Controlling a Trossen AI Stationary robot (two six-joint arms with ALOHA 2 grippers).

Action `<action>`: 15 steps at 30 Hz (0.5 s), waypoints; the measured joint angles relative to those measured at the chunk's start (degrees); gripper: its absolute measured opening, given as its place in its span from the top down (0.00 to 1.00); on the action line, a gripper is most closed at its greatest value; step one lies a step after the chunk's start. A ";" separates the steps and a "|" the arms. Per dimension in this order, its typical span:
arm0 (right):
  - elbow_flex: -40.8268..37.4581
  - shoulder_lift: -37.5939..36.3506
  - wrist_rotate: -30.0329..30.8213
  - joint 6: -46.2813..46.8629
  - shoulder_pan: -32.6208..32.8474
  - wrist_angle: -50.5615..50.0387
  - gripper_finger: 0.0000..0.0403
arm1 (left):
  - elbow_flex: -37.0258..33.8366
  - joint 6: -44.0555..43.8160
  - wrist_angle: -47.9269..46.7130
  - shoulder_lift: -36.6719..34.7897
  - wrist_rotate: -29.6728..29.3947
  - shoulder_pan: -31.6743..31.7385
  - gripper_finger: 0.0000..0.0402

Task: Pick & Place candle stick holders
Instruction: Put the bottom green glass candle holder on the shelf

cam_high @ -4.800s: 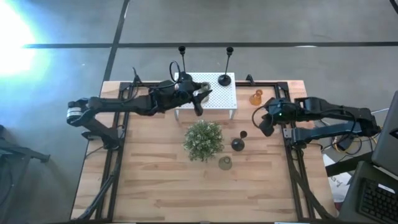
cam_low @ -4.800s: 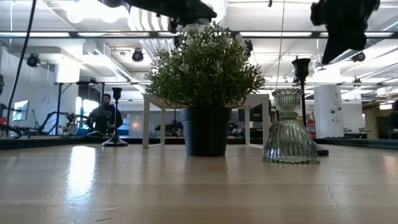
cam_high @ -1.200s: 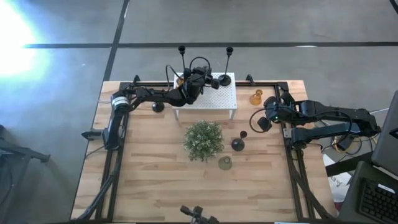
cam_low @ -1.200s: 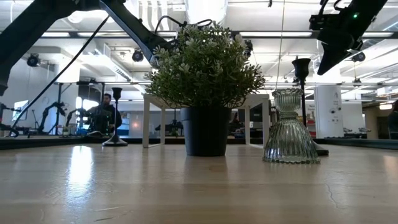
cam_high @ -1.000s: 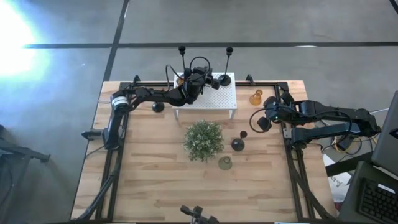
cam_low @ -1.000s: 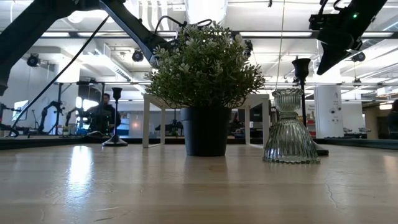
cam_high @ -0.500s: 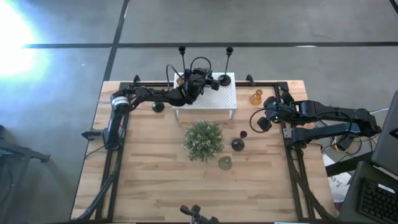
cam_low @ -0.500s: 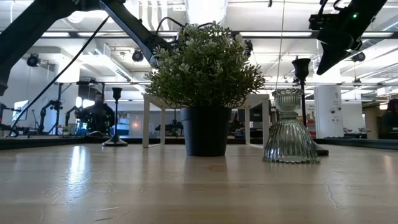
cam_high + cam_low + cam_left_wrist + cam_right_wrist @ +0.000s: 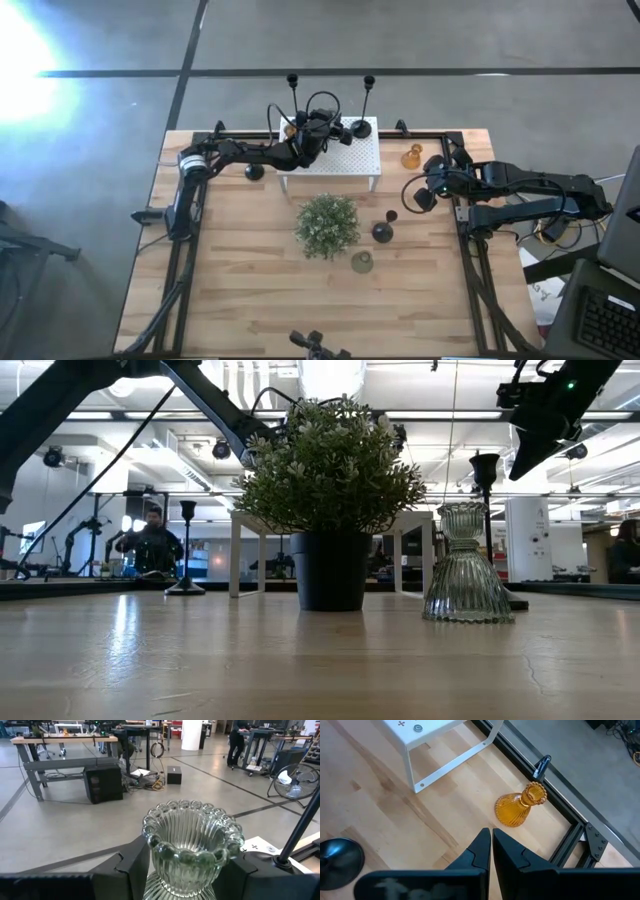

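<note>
My left gripper (image 9: pixel 318 124) is over the far part of the white perforated stand (image 9: pixel 345 152) and is opening around a clear ribbed glass holder (image 9: pixel 192 847). My right gripper (image 9: pixel 424 196) (image 9: pixel 491 845) is shut and empty, above the table near the amber holder (image 9: pixel 412 157) (image 9: pixel 519 808). One black bulb holder (image 9: pixel 383 232) (image 9: pixel 391 215) and a clear-grey one (image 9: pixel 362 262) (image 9: pixel 465 565) stand on their bases to the right of the plant. Another black holder (image 9: pixel 254 172) is left of the stand. Two tall black stems (image 9: pixel 294 100) (image 9: pixel 366 103) stand at the stand's far side. My left gripper has the clear holder between its two fingers (image 9: pixel 131 865), at the narrow neck (image 9: pixel 187 879) just under the beaded rim. The holder stands upright between them, its mouth up. Its base is out of view, so I cannot tell whether it rests on the stand.
A bushy green plant (image 9: pixel 327 225) in a dark pot (image 9: pixel 330 570) stands mid-table. A black frame rail (image 9: pixel 555 815) runs along the table's far and side edges. Bare wood lies toward the near edge. A person (image 9: pixel 150 545) is in the room beyond.
</note>
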 joint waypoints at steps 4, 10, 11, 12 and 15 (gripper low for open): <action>0.00 0.00 -0.02 0.00 0.00 0.00 0.97 | 0.00 0.28 -0.23 -0.25 0.02 -0.03 0.56; 0.00 0.00 -0.11 0.00 -0.04 0.00 0.97 | 0.00 0.84 -0.48 -0.70 2.15 -0.16 0.56; 0.00 0.00 -0.13 0.00 -0.02 0.00 0.97 | 0.00 0.83 -0.48 -0.73 2.56 -0.17 0.56; 0.00 0.00 -0.13 0.00 -0.02 0.00 0.97 | 0.00 0.82 -0.51 -0.74 3.09 -0.17 0.56; 0.00 0.00 -0.44 0.00 -0.02 0.00 0.97 | 0.00 0.81 -0.57 -0.76 3.94 -0.17 0.56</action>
